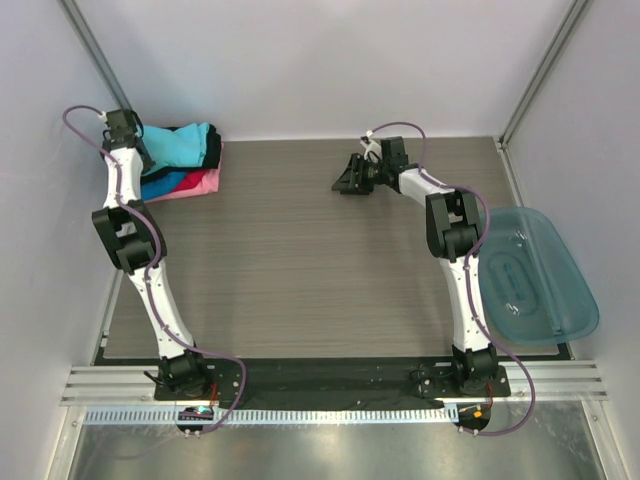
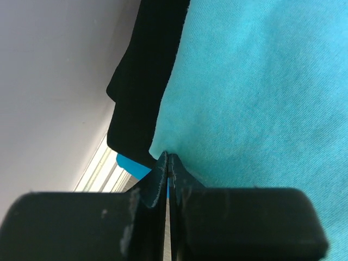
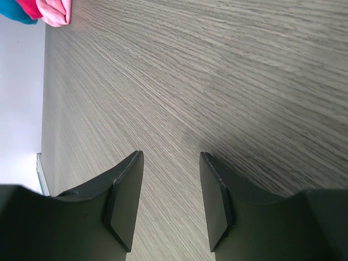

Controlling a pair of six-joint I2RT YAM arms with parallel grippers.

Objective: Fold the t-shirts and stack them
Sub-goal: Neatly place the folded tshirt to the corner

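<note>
End effector on the left arm (image 2: 167,156) pressed together, pinching the turquoise t-shirt (image 2: 261,98) at its edge, black t-shirt (image 2: 144,81) just left of its tips, right end effector (image 3: 170,154) spread above the wood-grain surface (image 3: 228,76), pink-red t-shirt (image 3: 53,11) far ahead of it.

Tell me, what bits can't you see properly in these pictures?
- Top view: the left arm covers part of the shirt stack, so the shirts can't be counted.
- Left wrist view: the left gripper is shut at the edge of the turquoise t-shirt; its fingers hide whether cloth is pinched.
- Right wrist view: the top edge cuts off the pink t-shirt.
</note>
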